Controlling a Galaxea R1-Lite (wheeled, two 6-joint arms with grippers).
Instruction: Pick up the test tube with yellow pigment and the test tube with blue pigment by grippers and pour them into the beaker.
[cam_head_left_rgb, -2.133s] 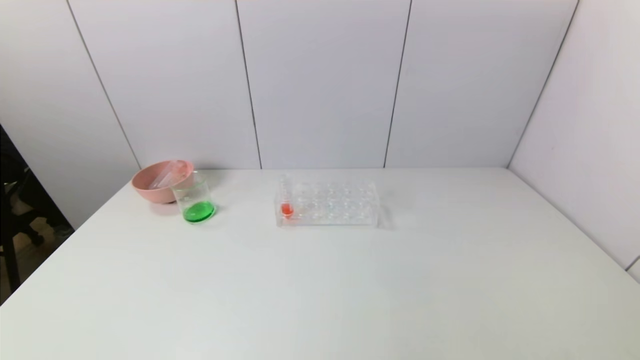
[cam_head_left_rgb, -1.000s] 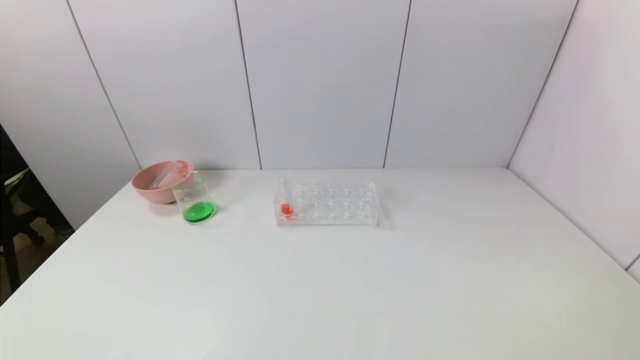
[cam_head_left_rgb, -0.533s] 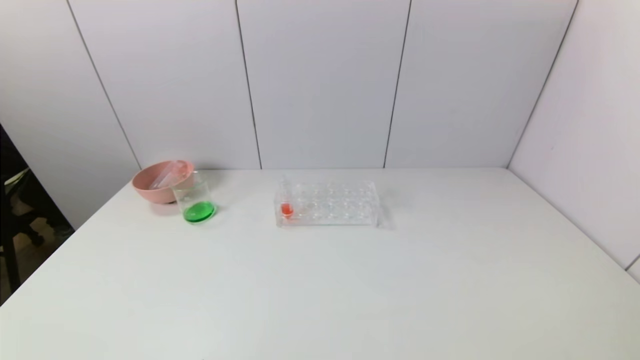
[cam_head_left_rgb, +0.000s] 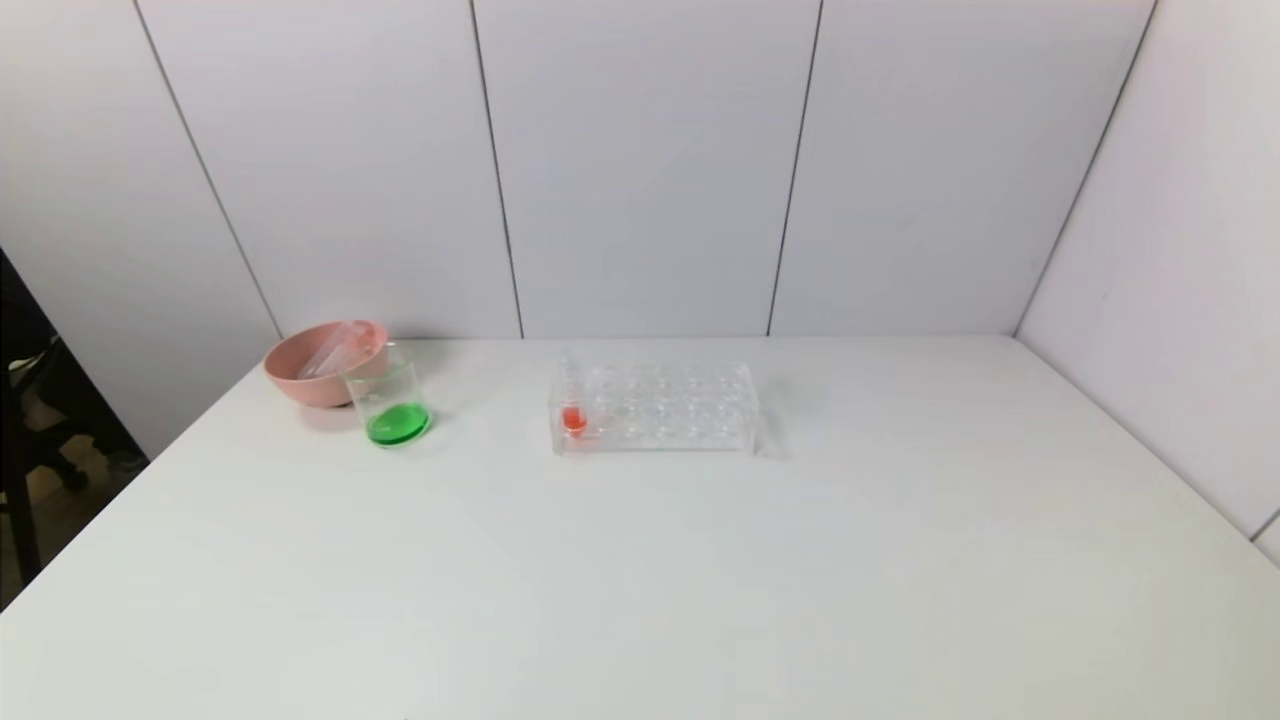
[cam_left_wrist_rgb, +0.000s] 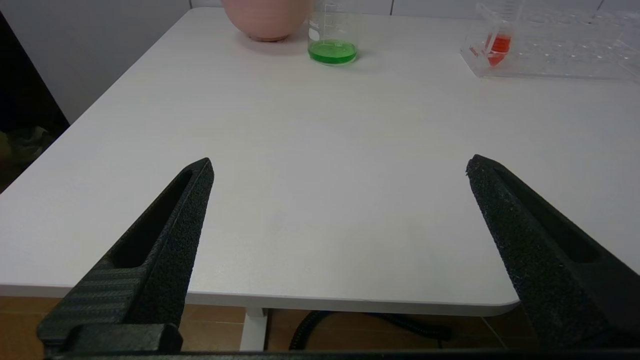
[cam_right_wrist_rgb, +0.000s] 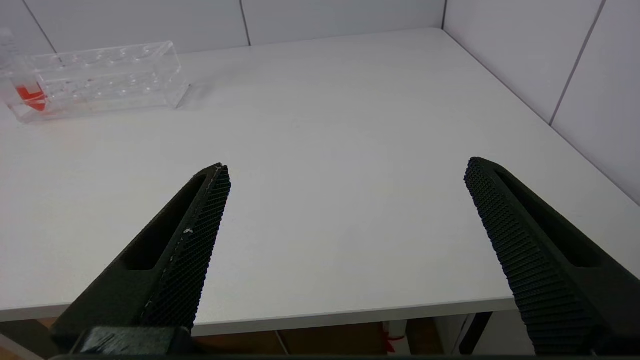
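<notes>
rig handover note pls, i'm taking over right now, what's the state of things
Left gripper: open, empty, parked near the table's front edge.
Right gripper: open, empty, parked likewise.
Beaker: holds green liquid, stands just in front of the pink bowl.
Two clear tubes lie in the bowl; their contents can't be made out.
Tube rack: only the red-liquid tube stands in it.
Done: green suggests yellow and blue are already poured.
Left: seemingly nothing; confirm the tubes are empty.

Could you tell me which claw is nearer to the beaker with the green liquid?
The left claw, open at the table's near edge, faces the beaker across the table. The right claw, also open, sees only the tube rack.
</notes>
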